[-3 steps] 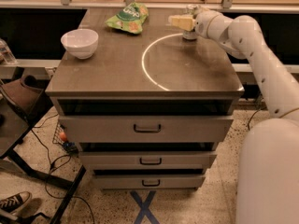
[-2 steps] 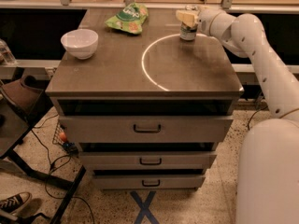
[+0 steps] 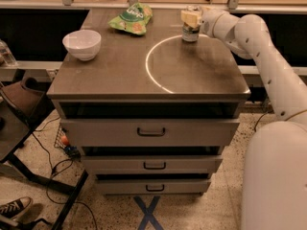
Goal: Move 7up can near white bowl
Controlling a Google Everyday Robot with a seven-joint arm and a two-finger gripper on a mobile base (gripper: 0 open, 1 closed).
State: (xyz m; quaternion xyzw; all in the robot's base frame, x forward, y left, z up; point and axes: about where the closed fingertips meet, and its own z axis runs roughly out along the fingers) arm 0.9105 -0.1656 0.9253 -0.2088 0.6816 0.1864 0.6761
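Note:
The 7up can (image 3: 190, 34) stands upright at the back right of the table top, on the rim of a white circle mark. Only its lower body shows. My gripper (image 3: 190, 17) is right at the can's top and covers it, with the white arm reaching in from the right. The white bowl (image 3: 82, 44) sits upright near the table's left edge, far from the can.
A green chip bag (image 3: 131, 19) lies at the back of the table (image 3: 144, 87), between bowl and can. The table is a drawer cabinet with three drawers. A counter runs behind it. Cables, a dark stand and a shoe are on the floor at left.
My gripper has drawn in from pointing left of the can to sit over the can's top. The can has shifted slightly left; the bowl and bag have not moved.

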